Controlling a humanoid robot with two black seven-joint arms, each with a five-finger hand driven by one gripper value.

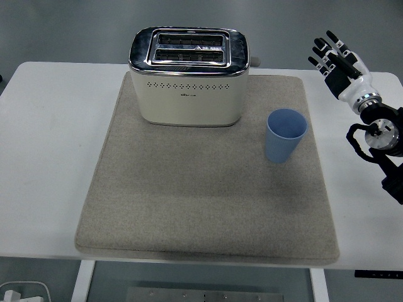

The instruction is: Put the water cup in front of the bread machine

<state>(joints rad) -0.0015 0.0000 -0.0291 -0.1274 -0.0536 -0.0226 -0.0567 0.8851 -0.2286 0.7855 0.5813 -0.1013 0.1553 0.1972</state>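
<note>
- The toaster stands upright at the back of the mat, left of centre: a cream, rounded body with a row of small holes across its front, a shiny chrome top and two long slots.
- The mat under it is a grey-beige, felt-like square with soft rounded corners, lying flat on the white surface.
- The water cup is plain light blue, smooth, tapering towards its base, upright and open-mouthed; it sits on the mat's right side, to the right of the toaster and a little nearer, apart from it.
- The right hand hovers over the surface's far right corner, black and white fingers spread apart, holding nothing, well clear of the cup.
- Beyond the surface lies a grey floor.
</note>
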